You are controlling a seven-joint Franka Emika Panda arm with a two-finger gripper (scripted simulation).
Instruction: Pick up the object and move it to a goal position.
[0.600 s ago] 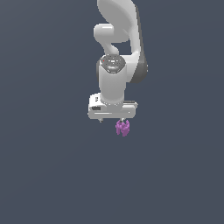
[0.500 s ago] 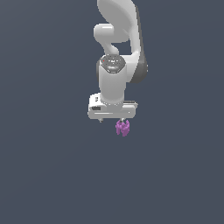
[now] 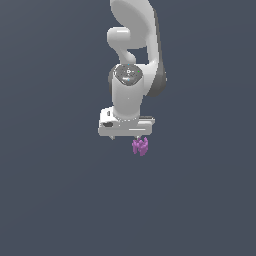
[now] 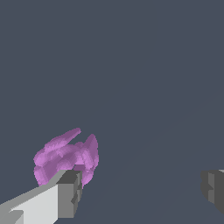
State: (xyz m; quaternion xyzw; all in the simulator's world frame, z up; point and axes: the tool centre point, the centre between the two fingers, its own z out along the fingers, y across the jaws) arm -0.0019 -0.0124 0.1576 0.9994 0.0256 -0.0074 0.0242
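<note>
white arm (image 3: 131, 60) hangs vertical, end effector (image 4: 142, 192) pointing down, fingers (image 4: 65, 194) spread wide apart.

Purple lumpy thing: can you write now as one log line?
tool: open | small purple lumpy pronged object: beside one finger, other finger apart | grasp: none

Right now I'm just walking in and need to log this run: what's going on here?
A white Panda arm hangs over a plain dark grey surface with its gripper pointing down. A small purple lumpy object sits right at its fingertips. In the wrist view the fingers are spread wide: the object is beside one finger, while the other finger is well clear of it. Nothing shows it clamped yet.
</note>
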